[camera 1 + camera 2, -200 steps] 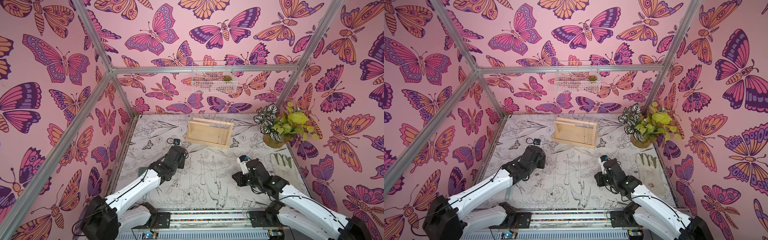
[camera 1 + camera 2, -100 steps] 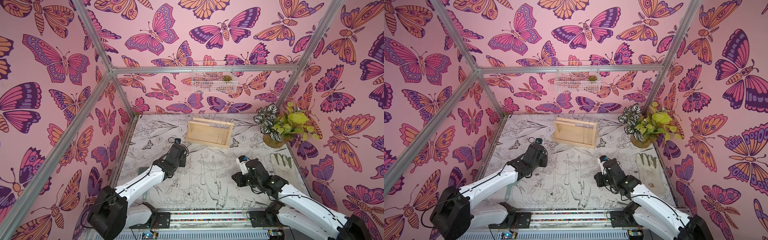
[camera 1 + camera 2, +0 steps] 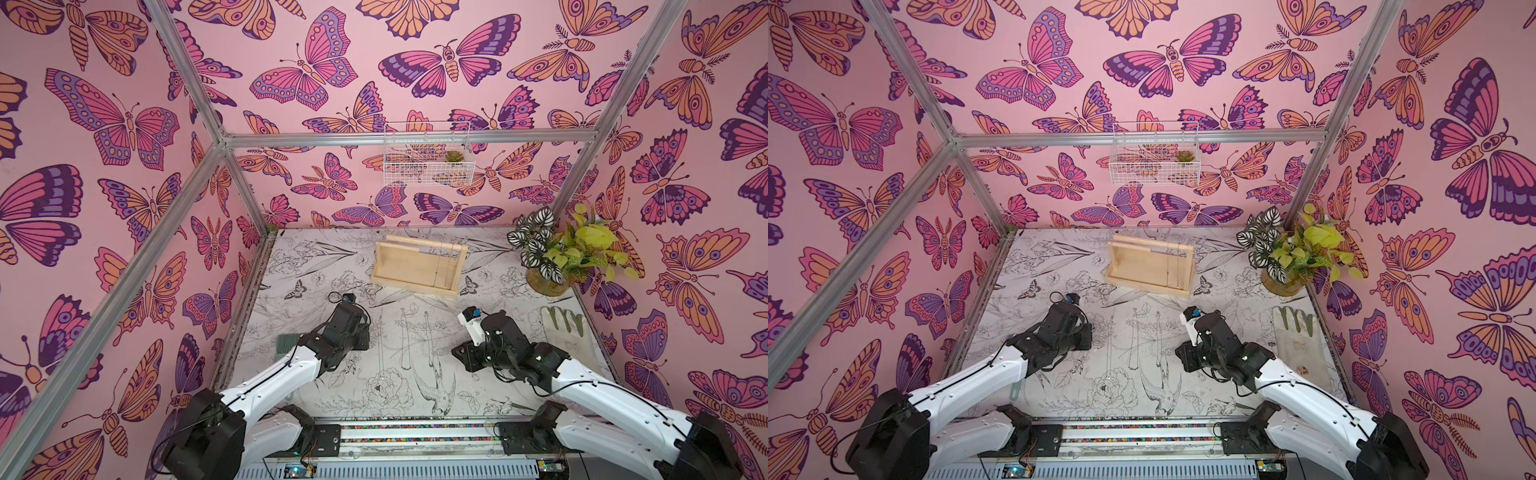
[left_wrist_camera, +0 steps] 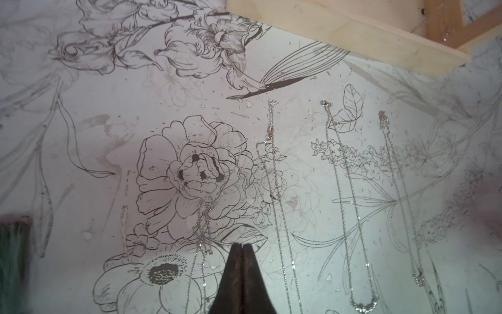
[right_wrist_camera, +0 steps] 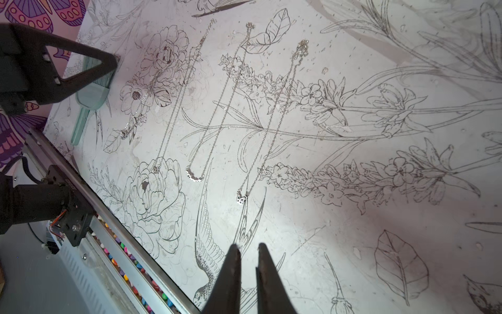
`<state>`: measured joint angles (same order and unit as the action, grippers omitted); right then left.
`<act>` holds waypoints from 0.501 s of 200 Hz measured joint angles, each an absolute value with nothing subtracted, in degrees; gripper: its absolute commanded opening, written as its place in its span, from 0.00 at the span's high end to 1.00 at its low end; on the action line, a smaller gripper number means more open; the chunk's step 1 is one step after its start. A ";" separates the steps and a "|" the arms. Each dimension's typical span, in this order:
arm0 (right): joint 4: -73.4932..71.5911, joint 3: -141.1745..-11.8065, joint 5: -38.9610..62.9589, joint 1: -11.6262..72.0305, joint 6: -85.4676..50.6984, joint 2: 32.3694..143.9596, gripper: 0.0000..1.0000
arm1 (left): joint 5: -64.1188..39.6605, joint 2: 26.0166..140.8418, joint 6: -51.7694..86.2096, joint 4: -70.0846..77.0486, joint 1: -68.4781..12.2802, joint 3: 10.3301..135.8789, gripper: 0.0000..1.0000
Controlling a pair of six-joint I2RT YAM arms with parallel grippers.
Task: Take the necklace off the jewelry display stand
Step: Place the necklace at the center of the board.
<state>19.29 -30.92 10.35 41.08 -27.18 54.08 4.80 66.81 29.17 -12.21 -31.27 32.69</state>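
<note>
Four necklaces (image 5: pixel 194 174) are lying on the tabletop (image 3: pixel 415 328) on the robot's side of the jewelry display stand (image 3: pixel 409 266), all well apart from it. Three are lying stretched out in long loops. The fourth, a bunched necklace (image 4: pixel 203 231), is lying at the left-arm end of the row.

The left gripper (image 4: pixel 242 246) is hovering just beside that bunch with its jaws pressed together and nothing between them. It has just come lower and closed. Against the pictures from a second ago, the left arm is sitting a little farther back from the stand, while the right arm is sitting a little closer to the left arm. The right gripper (image 5: pixel 248 248) is holding nothing, its jaws standing narrowly apart.

Thin chains (image 3: pixel 436 268) seem to be hanging on the stand near one end, though they are too fine to be sure. If so, more removals are waiting.
</note>
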 measured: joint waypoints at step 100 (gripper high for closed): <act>20.56 -30.83 8.60 41.15 -27.18 51.57 0.83 | 6.07 75.99 34.52 -12.58 -30.28 33.76 1.00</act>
<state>20.56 -30.83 8.60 41.15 -27.18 51.57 6.07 75.99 34.52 -12.58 -30.28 33.76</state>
